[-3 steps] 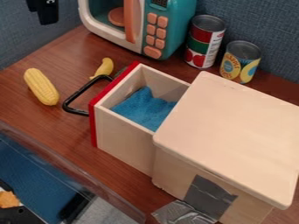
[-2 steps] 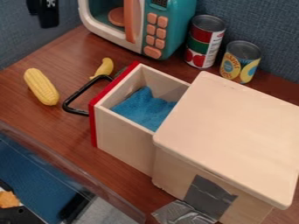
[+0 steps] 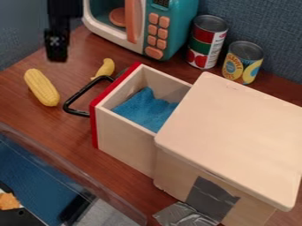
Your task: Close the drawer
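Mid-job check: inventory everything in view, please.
drawer: 1, pale with red front, centre, open
handle: 1, black, drawer front
cloth: 1, blue, in drawer
cabinet: 1, pale, right
tape: 2 patches, grey, lower right
corn: 1, yellow, left
small curved toy: 1, yellow, beyond handle
partly hidden item: 1, dark green, behind drawer front
microwave: 1, teal and white, back
disc: 1, orange, inside microwave
cans: 2, red-green and yellow-blue, right of microwave
table: 1, brown, beneath cabinet
backdrop: 1, blue-grey, behind
panel: 1, blue, lower left
scrap: 1, orange, bottom-left edge
gripper: 1, black, upper left
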Available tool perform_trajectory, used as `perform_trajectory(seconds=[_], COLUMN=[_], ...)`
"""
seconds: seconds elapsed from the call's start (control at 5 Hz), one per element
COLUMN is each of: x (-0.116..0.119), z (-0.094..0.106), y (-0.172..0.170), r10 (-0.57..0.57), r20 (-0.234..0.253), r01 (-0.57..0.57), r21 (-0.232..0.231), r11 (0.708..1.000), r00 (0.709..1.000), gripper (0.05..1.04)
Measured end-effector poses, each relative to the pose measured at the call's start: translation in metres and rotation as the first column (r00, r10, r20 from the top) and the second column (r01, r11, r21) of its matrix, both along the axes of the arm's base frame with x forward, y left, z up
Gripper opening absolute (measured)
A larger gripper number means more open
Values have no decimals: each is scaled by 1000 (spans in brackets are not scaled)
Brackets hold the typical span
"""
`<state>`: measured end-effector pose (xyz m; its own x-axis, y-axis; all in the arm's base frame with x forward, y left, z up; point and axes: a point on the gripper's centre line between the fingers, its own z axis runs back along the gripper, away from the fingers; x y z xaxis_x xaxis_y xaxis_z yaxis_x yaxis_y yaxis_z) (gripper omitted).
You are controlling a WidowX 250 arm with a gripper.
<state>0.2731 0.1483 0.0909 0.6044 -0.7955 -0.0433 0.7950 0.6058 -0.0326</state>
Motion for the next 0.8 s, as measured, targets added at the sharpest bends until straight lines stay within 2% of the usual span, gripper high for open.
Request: perform_trajectory(seconds=[0.2, 0.4, 0.6, 0.8], x=[-6, -14, -12, -7], z=[-5, -9, -8, -2], y=[-37, -52, -49, -38], r10=[-256, -467, -672, -709], r20=[4, 4, -28, 28], r01=[255, 465, 671, 707], r21=[44, 96, 98, 58], r11=[966, 880, 735, 705], r00=[967, 884, 740, 705], gripper=[1001, 1001, 1001, 1001])
